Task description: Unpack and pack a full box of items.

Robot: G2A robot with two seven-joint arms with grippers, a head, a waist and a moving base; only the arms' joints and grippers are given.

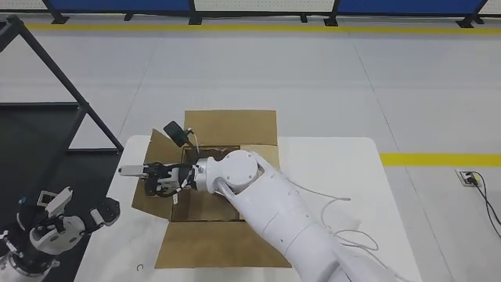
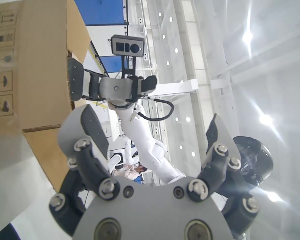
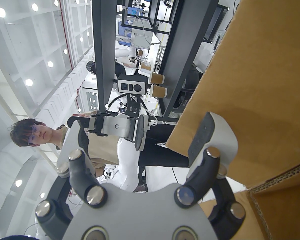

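Note:
An open cardboard box [image 1: 230,126] stands on the white table [image 1: 337,164] with its flaps spread out. My right gripper [image 1: 145,178] is at the box's left flap [image 3: 252,76], open; one of its fingers [image 3: 205,133] lies against the flap's face, and nothing sits between the two. The left wrist view faces this gripper [image 2: 112,83] at the flap's edge [image 2: 40,63]. My left gripper [image 1: 78,204] hangs open off the table's left side, holding nothing [image 2: 152,126]. The arm hides most of the box's inside.
A black metal rack [image 1: 47,70] stands left of the table; paper cups [image 3: 157,78] sit on it. A thin cable [image 1: 344,219] lies on the table to the right of the box. A power strip [image 1: 467,177] lies on the floor at far right.

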